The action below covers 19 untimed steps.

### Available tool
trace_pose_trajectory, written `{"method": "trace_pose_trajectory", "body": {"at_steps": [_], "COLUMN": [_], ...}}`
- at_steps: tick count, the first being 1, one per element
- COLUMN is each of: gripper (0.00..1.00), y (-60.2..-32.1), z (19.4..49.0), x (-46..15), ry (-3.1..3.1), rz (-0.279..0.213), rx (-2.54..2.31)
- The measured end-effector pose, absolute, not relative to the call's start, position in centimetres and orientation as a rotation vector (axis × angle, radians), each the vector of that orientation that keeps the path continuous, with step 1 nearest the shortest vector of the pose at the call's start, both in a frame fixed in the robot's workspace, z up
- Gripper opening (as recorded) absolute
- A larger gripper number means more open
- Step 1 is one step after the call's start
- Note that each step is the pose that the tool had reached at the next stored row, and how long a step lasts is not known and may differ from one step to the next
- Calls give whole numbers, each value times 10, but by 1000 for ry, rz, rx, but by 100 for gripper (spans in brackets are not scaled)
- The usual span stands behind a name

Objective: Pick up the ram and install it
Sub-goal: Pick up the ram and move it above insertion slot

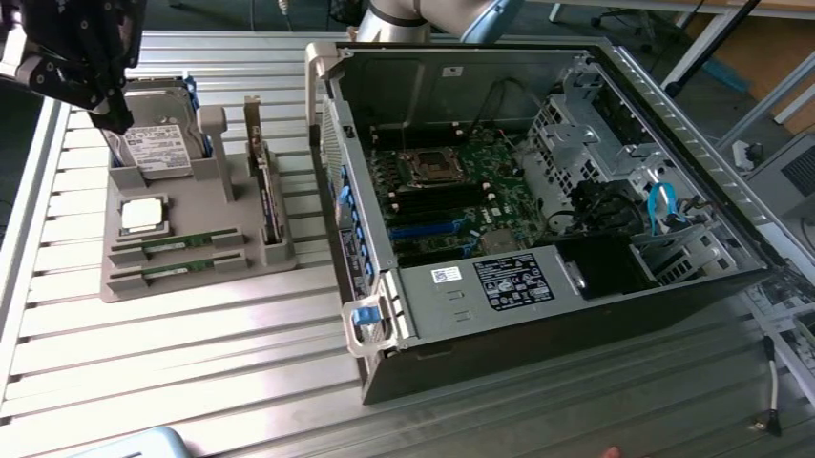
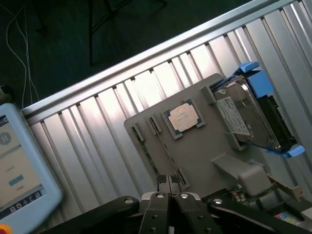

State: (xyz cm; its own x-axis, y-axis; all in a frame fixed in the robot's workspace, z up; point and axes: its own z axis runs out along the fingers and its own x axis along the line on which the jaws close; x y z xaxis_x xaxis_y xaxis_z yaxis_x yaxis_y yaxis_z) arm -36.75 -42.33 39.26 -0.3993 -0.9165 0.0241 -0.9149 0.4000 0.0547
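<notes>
Ribbed metal table lies open nearest the camera. On the grey holder, two ram sticks sit untouched in parallel slots, with one processor and one hard drive behind them. Beyond, the gripper hovers with its fingers pressed together, empty. One open computer case stands at the exterior view's right.

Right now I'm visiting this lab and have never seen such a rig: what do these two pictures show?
One robot arm works over a ribbed metal table. One picture comes from a camera off the arm; the other from a camera on its wrist, looking past the dark gripper, which is shut and looks empty. On the table stand an open computer case and a grey tray. The tray carries a silver hard drive, a square silver processor chip and two thin green ram sticks.
</notes>
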Motion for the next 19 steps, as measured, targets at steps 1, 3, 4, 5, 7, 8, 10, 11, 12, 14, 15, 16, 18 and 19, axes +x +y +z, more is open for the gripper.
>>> {"method": "trace_pose_trajectory", "body": {"at_steps": [1,3,4,5,7,8,10,11,12,14,15,16,18,19], "gripper": [10,10,10,10,10,10,10,10,10,10,10,10,10,10], "y": [-423,-423,-423,-423,-423,-423,-423,-423,-423,-423,-423,-423,-423,-423], "z": [393,393,392,392,392,392,392,392,392,392,392,392,392,392], "x": [-368,-368,-368,-368,-368,-368,-368,-368,-368,-368,-368,-368,-368,-368], "ry": [-2571,-2542,-2526,-2511,-2481,-2466,-2437,-2423,-2408,-2375,-2361,-2346,-2318,-2304], "rz": [-50,-48,-48,-47,-46,-45,-44,-43,-42,-41,-40,-40,-38,-38], "rx": [1715,1757,1779,1801,1841,1860,1898,1915,1934,1973,1991,2007,2039,2055]}}
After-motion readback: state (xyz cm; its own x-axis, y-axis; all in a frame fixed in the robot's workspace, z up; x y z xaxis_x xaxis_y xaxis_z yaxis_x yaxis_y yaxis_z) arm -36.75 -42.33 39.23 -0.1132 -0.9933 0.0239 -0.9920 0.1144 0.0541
